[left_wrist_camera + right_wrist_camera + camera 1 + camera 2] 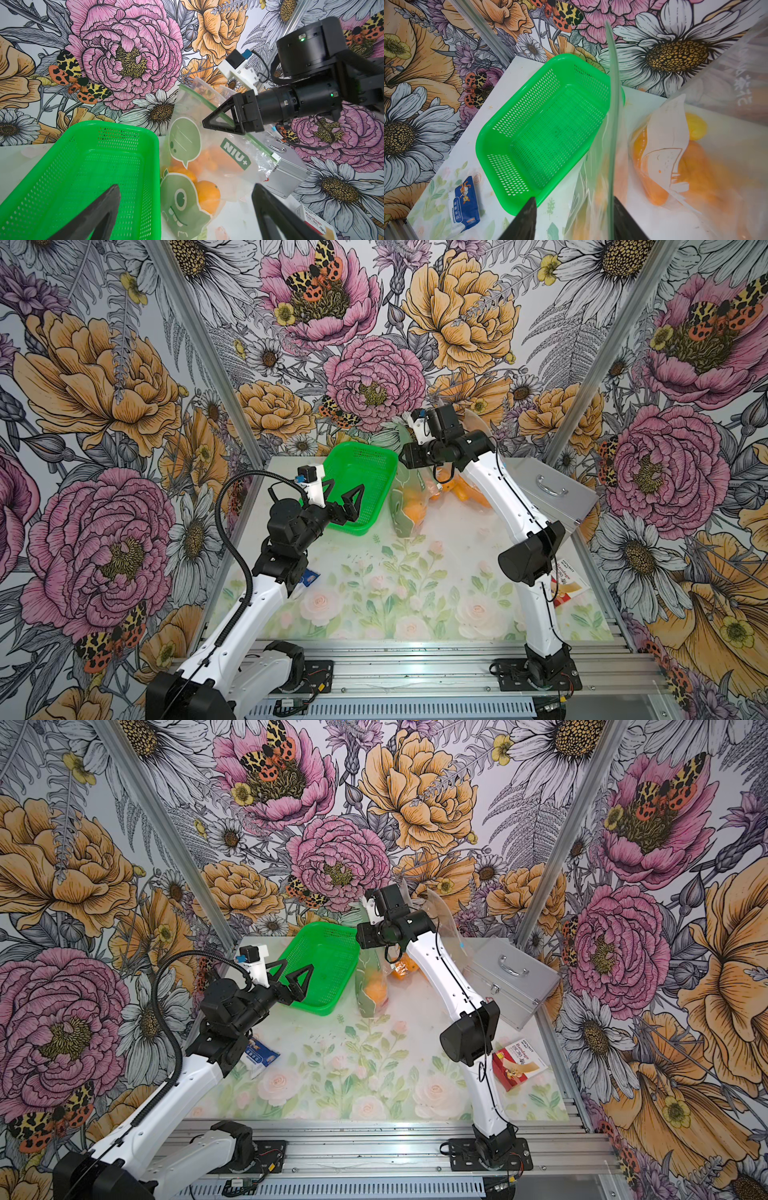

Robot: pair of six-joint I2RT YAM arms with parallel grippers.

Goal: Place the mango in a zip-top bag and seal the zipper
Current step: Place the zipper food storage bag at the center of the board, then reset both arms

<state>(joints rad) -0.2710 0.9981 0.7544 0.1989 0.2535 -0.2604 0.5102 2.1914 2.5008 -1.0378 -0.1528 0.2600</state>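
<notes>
The zip-top bag [405, 506] [370, 986] is clear with a green monster print and stands beside the basket. Orange mango [207, 195] shows through it, inside. A green zipper strip [199, 96] [613, 104] runs along the bag's top, with a white slider [276, 156] at one end. My right gripper [405, 458] [574, 199] is at the bag's top, open, with the strip standing between its fingers, close to one of them. The bag looks blurred there. My left gripper [347, 485] [186, 187] hangs open over the basket's near edge, holding nothing.
A green mesh basket [361, 445] [483, 133] lies left of the bag. Another clear bag holding orange-yellow fruit [675, 155] lies to the right. A silver case [511, 977] sits at the back right, a red bandage box [519, 1063] in front of it. A blue gauze pack [259, 1054] lies by the left arm.
</notes>
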